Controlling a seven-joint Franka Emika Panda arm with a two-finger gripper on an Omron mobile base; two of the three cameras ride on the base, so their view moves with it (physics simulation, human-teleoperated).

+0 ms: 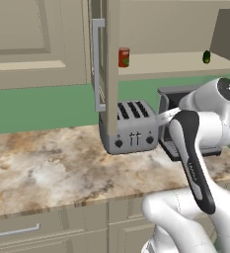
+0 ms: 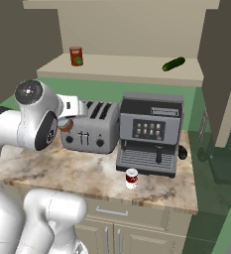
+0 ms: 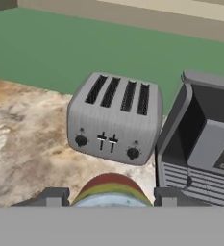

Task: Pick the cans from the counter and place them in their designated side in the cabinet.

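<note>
The white arm's two-finger gripper has its jaws clamped on the small short can with a silvery top and yellow and red bands, which sits between the two dark finger tips at 6 o'clock in the hand view, raised above the counter. In the right base view that same can shows as a small brownish disc beside the hand, at about 9 o'clock from the silver four-slot toaster. The long mottled beige-brown stone counter with a tan wooden edge carries the toaster and, just beside it at 3 o'clock, a grey and black espresso machine with a small screen. The second small short can, dark red above and white below, stands upright on the counter at 6 o'clock from the espresso machine, just in front of its drip grille, near the counter's front edge. Above, the beige wall cabinet with a long vertical grey bar handle on its open door shows its pale tan shelf. On that shelf a taller all-red can with a green patch stands upright toward 9 o'clock, and a small dark green oblong object lies on its side toward 3 o'clock, well apart from the red can.
</note>
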